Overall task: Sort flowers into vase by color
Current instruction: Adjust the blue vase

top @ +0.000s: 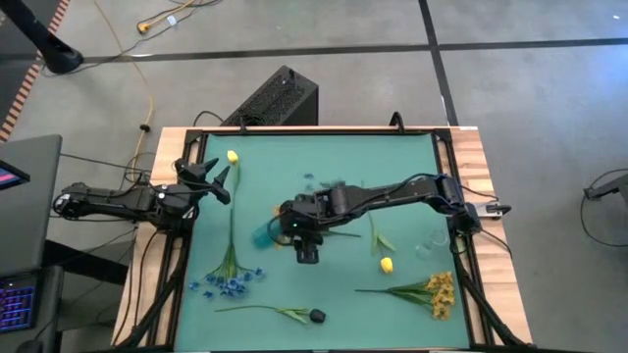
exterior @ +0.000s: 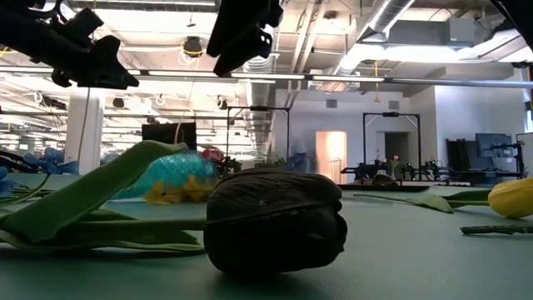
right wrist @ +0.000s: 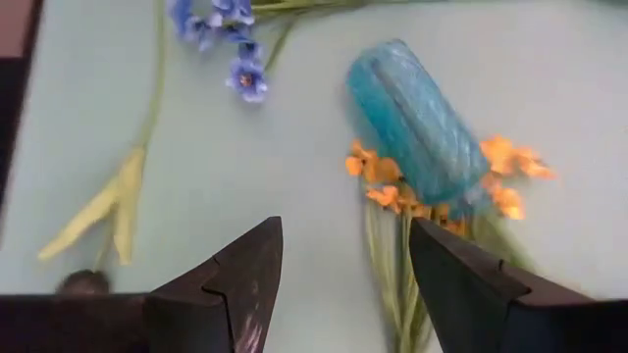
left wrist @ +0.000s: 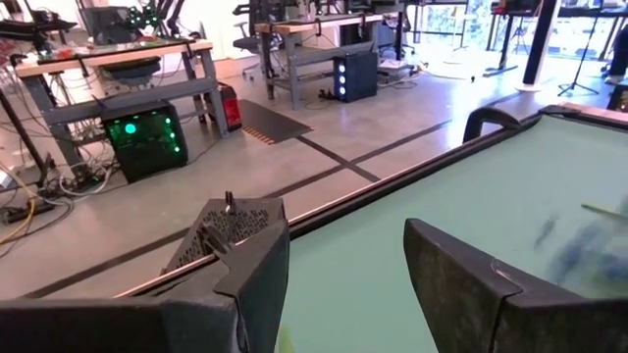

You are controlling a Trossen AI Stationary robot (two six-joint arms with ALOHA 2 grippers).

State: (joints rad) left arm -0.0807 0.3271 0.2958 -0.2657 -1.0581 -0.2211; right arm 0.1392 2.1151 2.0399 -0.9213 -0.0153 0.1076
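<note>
A blue ribbed vase [right wrist: 422, 123] lies on its side near the table's middle [top: 262, 233], across a yellow-orange sprig [right wrist: 378, 176]. My right gripper [right wrist: 343, 275] hangs open above them, slanting down, with nothing between its fingers [top: 307, 252]. A blue sprig [top: 228, 283], a dark bud [exterior: 275, 221] on its stem and a second yellow-orange sprig [top: 439, 292] lie toward the near edge. One yellow bud [top: 233, 156] lies far left, another [top: 387, 264] right of centre. My left gripper [top: 213, 180] waits open over the table's left edge.
A raised black frame [top: 471, 176] borders the green mat. A black box [top: 278, 98] stands on the floor beyond the far edge. Bare mat lies at the far right.
</note>
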